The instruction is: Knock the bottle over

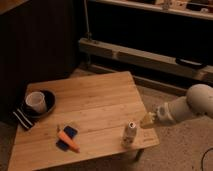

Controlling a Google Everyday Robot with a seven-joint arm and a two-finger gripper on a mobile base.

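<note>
Camera view, bottle (129, 134) upright near table (100, 97) corner, hand (148, 120) just right, grip unclear

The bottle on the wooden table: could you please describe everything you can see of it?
The bottle is small, pale and translucent-looking, likely plastic, with a narrower neck and white cap. It stands upright near the right front corner of the wooden table, not yet knocked over. The claw is just to its right, over the table edge, apparently not touching it.
</note>
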